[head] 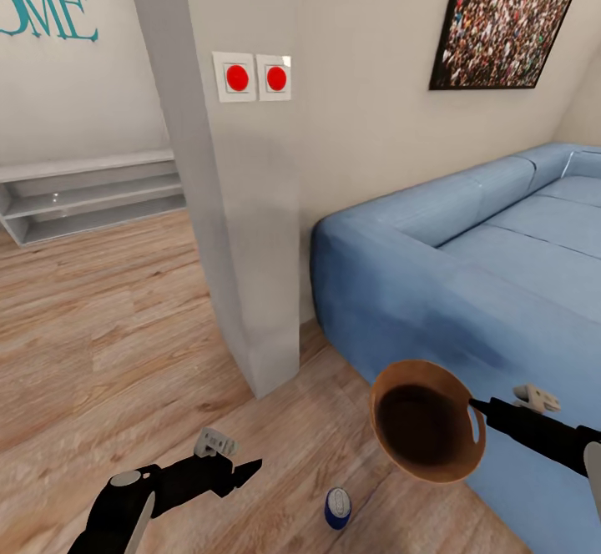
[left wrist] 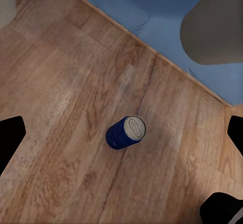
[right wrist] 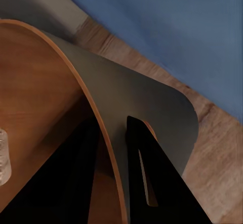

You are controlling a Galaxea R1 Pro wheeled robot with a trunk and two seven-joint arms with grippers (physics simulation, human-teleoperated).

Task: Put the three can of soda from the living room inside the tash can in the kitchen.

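Wood floor (head: 125,329) | blue can (head: 337,508) upright | left fingers (head: 250,466) spread | right fingers (right wrist: 101,183) pinch bin rim (head: 427,420)

Both arms are matte black. The left arm (head: 138,496) has a rounded link with a pale grey disc at its joint, and a small light-grey bracket with little holes sits on top near the wrist. Its left claw (head: 248,470) tapers to dark, pointed fingers (left wrist: 10,138). The right arm (head: 542,437) is a slim black rod carrying a similar pale bracket. The right claw's fingers (right wrist: 152,183) are flat black blades.
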